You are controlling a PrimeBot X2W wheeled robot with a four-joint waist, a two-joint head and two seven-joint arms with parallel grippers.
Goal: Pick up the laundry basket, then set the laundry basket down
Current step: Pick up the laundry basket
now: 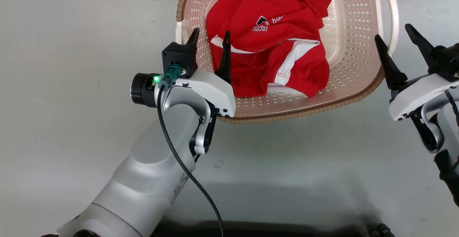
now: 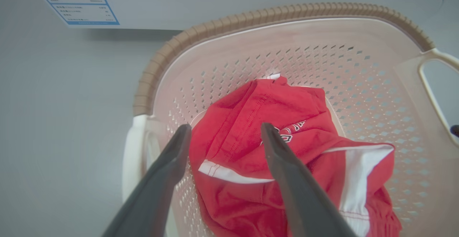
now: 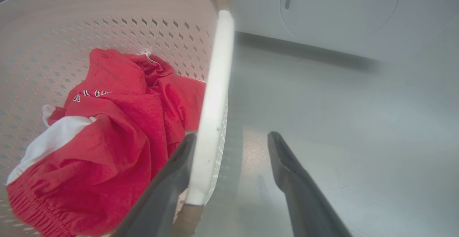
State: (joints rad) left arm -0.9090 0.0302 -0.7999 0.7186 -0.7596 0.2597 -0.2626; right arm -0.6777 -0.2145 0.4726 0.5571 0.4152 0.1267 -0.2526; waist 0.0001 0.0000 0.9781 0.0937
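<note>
Your laundry basket (image 1: 355, 86) sat on the floor at twelve o'clock. Both hands were spread wide, holding nothing. The right hand (image 1: 392, 31) straddled the white handle (image 1: 392, 11) at two o'clock. The left hand (image 1: 211, 34) hung over the red garment (image 1: 272, 32) and could have pinched cloth instead.

The head view looks steeply down from above; both wrist views sit close at opposite ends of the laundry basket (image 1: 351, 50), which all three share.

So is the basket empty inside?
No, a crumpled red and white garment lies inside the laundry basket.
</note>
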